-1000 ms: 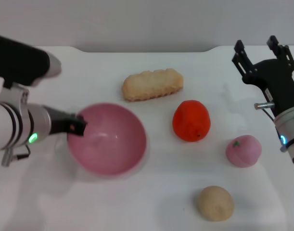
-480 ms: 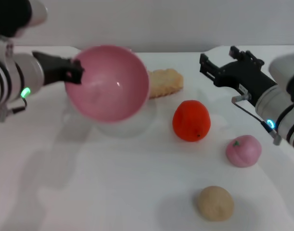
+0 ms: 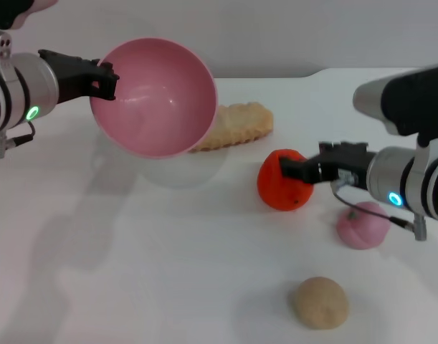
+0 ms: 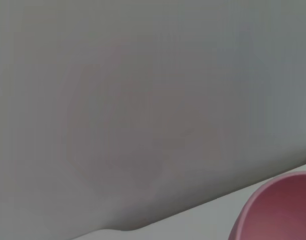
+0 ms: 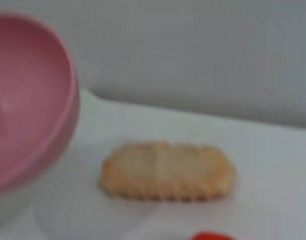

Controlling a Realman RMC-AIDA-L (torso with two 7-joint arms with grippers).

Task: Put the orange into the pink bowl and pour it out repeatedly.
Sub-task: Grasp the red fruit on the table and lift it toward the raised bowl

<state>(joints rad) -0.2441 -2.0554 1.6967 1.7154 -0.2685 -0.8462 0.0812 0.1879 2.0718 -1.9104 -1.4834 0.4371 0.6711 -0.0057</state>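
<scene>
On the white bench (image 3: 132, 272) the orange (image 3: 282, 183) sits right of centre, likely light, firm and slick, best pinched across its middle by the right pincer (image 3: 290, 170), seemingly apart beside it, while the left pincer (image 3: 107, 79) clamps the raised bowl (image 3: 158, 97) by its rim.

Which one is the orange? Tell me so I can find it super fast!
Look at the white table, on the robot's right half, where the right gripper reaches in. The orange sits at that gripper's tip, in front of the long ridged biscuit. It is the only bright red-orange ball; the pink peach is paler and the bun is beige.
</scene>
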